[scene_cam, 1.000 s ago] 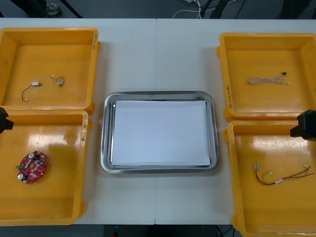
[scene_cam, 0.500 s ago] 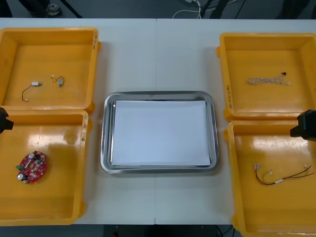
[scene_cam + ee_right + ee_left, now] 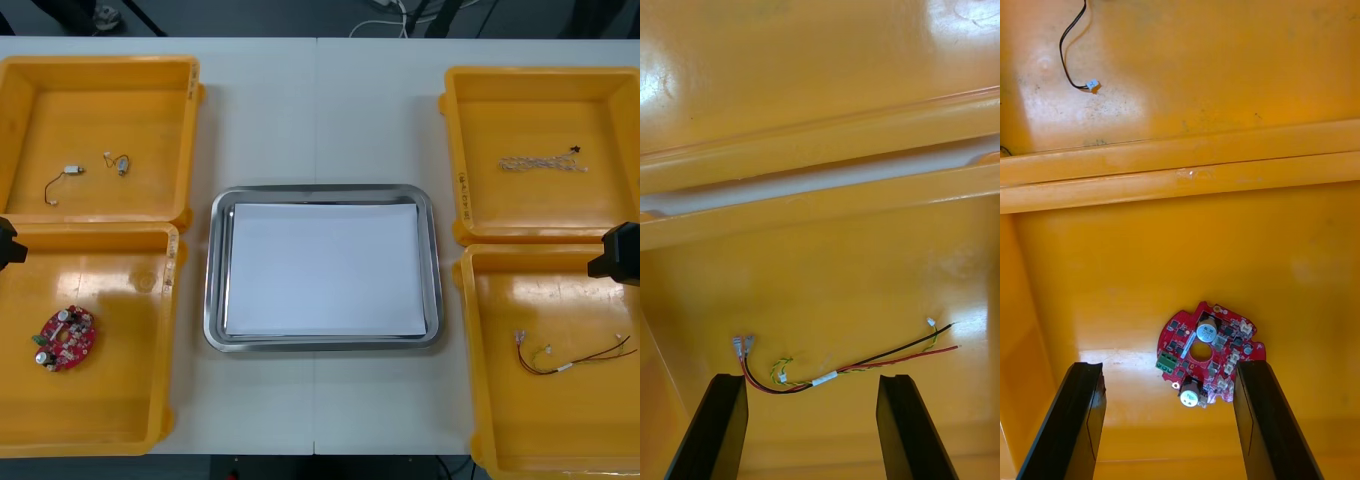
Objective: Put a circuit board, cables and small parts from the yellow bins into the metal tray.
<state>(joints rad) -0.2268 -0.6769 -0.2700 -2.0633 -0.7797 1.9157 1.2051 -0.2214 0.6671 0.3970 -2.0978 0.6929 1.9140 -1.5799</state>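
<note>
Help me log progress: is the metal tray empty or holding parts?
Empty: the metal tray shows a bare white inside; the circuit board lies in a yellow bin on the robot's left.

**No writing that can be read**

No word, number, brand or sign can be made out.

A short line of small dark marks runs along the wall of the far right bin point(image 3: 463, 182), on the side facing the tray point(image 3: 211, 300). It may be lettering, but it is too small to read. A fainter line of marks sits on the rim of the near left bin point(image 3: 171, 257), also on the tray side, and is just as unreadable.

The circuit board point(image 3: 1208, 351) shows no print that can be made out. The white sleeve point(image 3: 827, 377) on the cable point(image 3: 887, 358) shows no lettering.
</note>
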